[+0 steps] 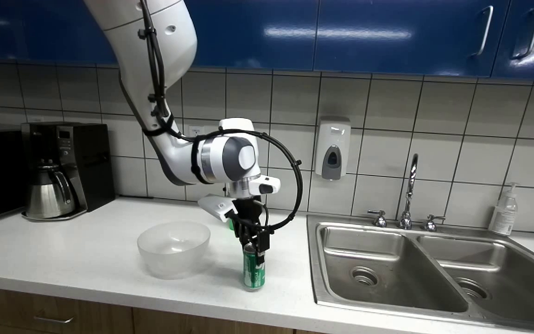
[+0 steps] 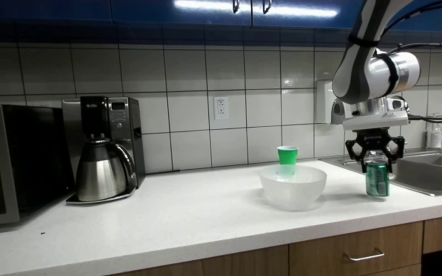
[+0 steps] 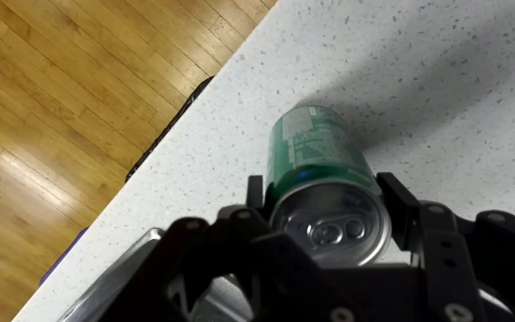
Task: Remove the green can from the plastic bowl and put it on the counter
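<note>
The arm (image 1: 176, 155) I run: white shell, dark-grey joint trim (image 1: 231, 157), silvery band (image 1: 207, 163). Black cables (image 1: 300, 184) tied along it with black straps (image 2: 363, 41). I see black fingers (image 3: 398, 208), angular links (image 3: 449, 279), pale round screw heads (image 3: 458, 312), light lettering (image 2: 372, 137) on the black housing (image 2: 370, 145).

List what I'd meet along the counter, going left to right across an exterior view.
Microwave, coffee maker, bowl, can, pump bottle. The sink and the cup are left out, as each overlaps a listed thing in that picture.
</note>
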